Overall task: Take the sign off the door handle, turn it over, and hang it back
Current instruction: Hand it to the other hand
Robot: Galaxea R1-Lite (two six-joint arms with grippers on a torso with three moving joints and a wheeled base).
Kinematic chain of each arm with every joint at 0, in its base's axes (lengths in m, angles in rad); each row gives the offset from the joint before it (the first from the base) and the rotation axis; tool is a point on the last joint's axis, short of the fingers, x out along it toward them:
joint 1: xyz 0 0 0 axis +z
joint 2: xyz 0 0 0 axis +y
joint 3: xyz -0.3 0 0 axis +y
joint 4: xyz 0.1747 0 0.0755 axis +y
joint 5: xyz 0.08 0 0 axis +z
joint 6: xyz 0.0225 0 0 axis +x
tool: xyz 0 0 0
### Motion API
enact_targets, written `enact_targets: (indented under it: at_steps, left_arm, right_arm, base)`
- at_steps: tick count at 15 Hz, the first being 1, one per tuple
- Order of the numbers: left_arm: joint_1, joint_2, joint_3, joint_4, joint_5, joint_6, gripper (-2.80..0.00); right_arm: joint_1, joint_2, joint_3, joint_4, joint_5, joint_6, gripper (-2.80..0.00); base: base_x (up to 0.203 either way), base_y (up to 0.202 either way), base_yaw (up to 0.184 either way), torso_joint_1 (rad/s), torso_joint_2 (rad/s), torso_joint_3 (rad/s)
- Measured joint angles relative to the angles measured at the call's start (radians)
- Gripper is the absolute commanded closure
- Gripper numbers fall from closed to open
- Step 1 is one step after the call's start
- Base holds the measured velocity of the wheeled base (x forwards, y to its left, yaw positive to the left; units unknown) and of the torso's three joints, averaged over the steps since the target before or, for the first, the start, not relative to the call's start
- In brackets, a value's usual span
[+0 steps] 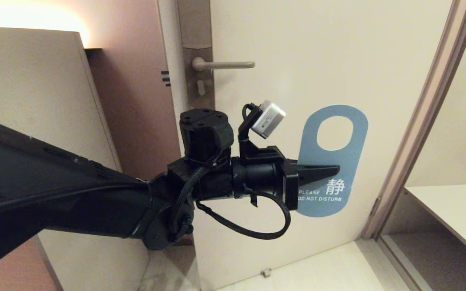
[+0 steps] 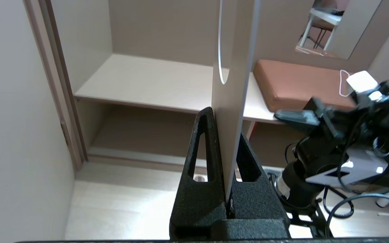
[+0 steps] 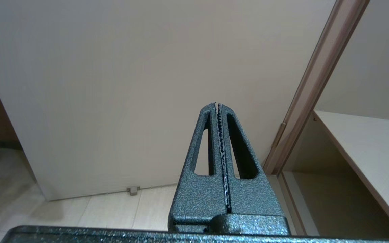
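Observation:
The sign [image 1: 334, 161] hangs in the air in front of the pale door, off the door handle [image 1: 225, 64], which sits up and to the left. Its teal-blue side with "PLEASE DO NOT DISTURB" faces the head view, oval hole uppermost. My left gripper [image 1: 334, 167] is shut on the sign across its middle, reaching in from the left. In the left wrist view the sign [image 2: 231, 84] stands edge-on between the black fingers of the left gripper [image 2: 226, 128], pale side showing. My right gripper [image 3: 217, 105] is shut on nothing, low down and pointing at the door.
A thumb-turn knob [image 1: 201, 87] sits below the lever. The door frame [image 1: 419, 121] runs down the right, with a pale shelf [image 1: 451, 206] beyond it. A tall cabinet [image 1: 34, 101] stands at the left. A small door stop [image 1: 265, 273] is on the floor.

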Motion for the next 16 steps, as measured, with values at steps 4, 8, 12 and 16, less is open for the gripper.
enact_targets:
  at_steps: [4, 8, 12, 16]
  left_arm:
    - [0.001, 0.011, 0.026, -0.019, 0.001, 0.001, 0.0]
    - [-0.004, 0.018, 0.024, -0.024, 0.0, 0.001, 0.0]
    - [-0.017, 0.024, 0.019, -0.023, -0.002, 0.002, 0.0]
    - [-0.023, 0.033, -0.01, -0.023, -0.022, 0.0, 0.0]
  right_arm:
    - [0.0, 0.016, -0.063, 0.024, 0.069, 0.0, 0.0]
    - [0.017, 0.152, -0.152, 0.033, 0.092, 0.001, 0.0]
    - [0.052, 0.356, -0.244, 0.035, 0.162, -0.001, 0.0]
    - [0.059, 0.57, -0.341, 0.033, 0.252, -0.003, 0.0]
  base:
    - [0.0, 0.0, 0.0, 0.0, 0.0, 0.0]
    - [0.0, 0.0, 0.0, 0.0, 0.0, 0.0]
    - [0.0, 0.0, 0.0, 0.0, 0.0, 0.0]
    - [0.0, 0.0, 0.0, 0.0, 0.0, 0.0]
